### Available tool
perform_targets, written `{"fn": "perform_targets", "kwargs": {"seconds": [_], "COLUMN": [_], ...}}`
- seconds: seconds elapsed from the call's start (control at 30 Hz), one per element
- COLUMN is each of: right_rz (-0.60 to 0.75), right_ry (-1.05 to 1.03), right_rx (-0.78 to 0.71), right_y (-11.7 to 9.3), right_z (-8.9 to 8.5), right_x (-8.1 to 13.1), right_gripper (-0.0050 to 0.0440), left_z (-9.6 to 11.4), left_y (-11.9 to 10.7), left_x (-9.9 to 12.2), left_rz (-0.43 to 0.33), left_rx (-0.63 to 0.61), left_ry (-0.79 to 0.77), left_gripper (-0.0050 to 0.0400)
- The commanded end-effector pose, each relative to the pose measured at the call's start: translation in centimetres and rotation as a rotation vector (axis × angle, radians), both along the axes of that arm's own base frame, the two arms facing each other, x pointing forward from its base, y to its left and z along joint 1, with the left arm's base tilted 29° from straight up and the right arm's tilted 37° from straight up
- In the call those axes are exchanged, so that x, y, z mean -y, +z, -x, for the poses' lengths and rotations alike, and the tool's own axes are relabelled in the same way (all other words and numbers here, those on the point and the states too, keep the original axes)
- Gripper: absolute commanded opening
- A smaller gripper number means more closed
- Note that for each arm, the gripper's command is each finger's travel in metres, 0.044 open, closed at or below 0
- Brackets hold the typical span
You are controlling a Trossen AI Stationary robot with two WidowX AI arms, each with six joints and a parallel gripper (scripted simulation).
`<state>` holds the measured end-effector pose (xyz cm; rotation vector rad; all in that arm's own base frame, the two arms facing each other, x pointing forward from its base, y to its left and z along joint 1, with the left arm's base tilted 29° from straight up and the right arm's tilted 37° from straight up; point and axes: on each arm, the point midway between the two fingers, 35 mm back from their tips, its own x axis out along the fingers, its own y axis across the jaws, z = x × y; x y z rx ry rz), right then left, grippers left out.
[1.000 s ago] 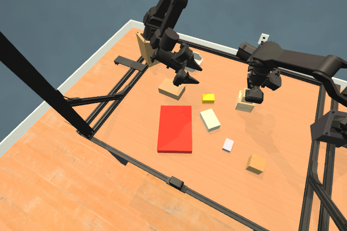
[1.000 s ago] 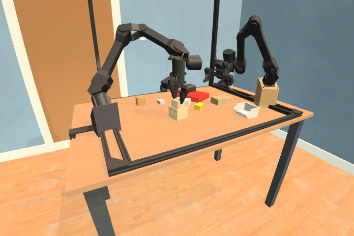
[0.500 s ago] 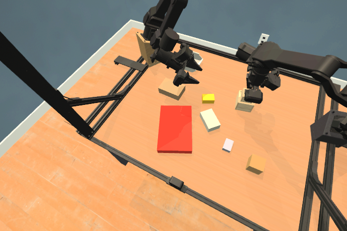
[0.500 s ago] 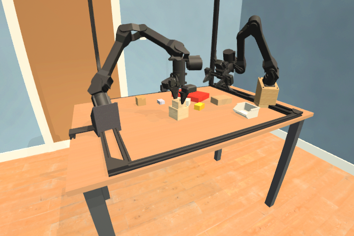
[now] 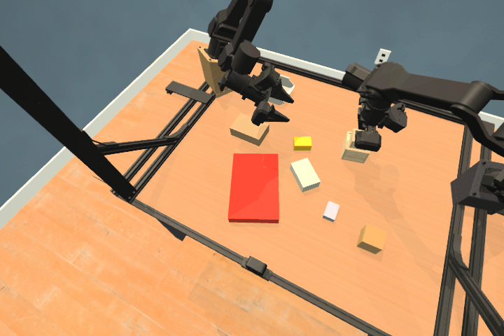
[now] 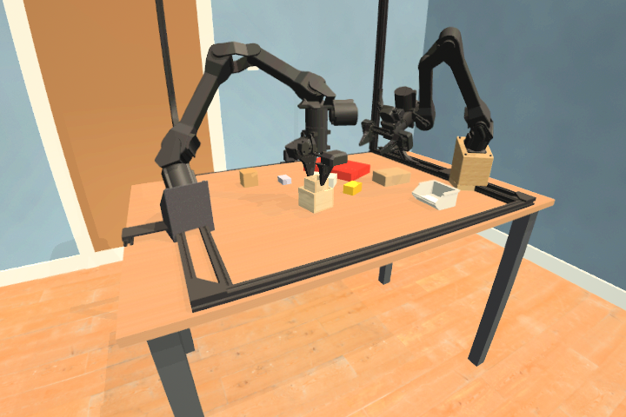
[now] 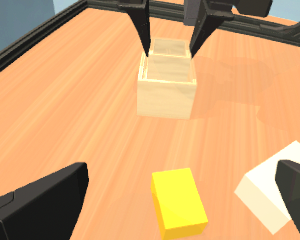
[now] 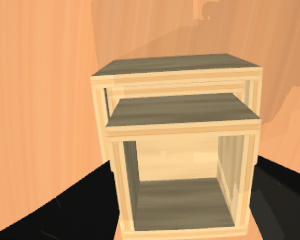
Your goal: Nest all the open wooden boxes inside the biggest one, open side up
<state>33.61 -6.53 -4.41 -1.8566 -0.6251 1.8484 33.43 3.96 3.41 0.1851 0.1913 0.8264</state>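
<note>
A large open wooden box point(image 5: 355, 155) point(image 6: 316, 199) point(image 7: 166, 100) point(image 8: 190, 66) stands on the table with its mouth up. My right gripper point(image 6: 316, 179) point(image 7: 168, 57) point(image 8: 180, 165) is shut on a smaller open wooden box point(image 7: 170, 69) point(image 8: 185, 111), holding it mouth up at the large box's mouth. The smaller box's lower part is inside the large one and its upper part stands out above the rim. No other box shows inside the smaller one; the large box's floor is hidden. My left gripper point(image 5: 290, 110) point(image 7: 182, 171) is open and empty, away from both boxes.
A yellow block point(image 5: 302, 143) point(image 7: 177, 200) and a cream block point(image 5: 304, 174) lie between the large box and a red slab point(image 5: 254, 186). A tan block point(image 5: 248, 128), a small white block point(image 5: 331, 211), an orange-tan block point(image 5: 372, 238) and a white bin point(image 6: 434, 195) are also on the table.
</note>
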Motion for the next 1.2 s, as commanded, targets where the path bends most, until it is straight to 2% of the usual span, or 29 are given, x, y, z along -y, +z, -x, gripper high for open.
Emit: {"fn": "perform_targets", "kwargs": {"seconds": [0.0, 1.17], "right_rz": [-0.005, -0.005], "right_ry": [-0.004, -0.004], "right_rx": [-0.005, -0.005], "right_y": [-0.17, -0.77], "right_z": [0.15, 0.13], "right_x": [-0.18, -0.64], "right_gripper": [0.0000, 0.0000], "left_z": [0.05, 0.05], "left_y": [-0.01, -0.01], "left_x": [-0.03, -0.03], "left_rz": [0.001, 0.001], "left_rx": [0.002, 0.002], "left_ry": [0.003, 0.003], "left_gripper": [0.0400, 0.0400]}}
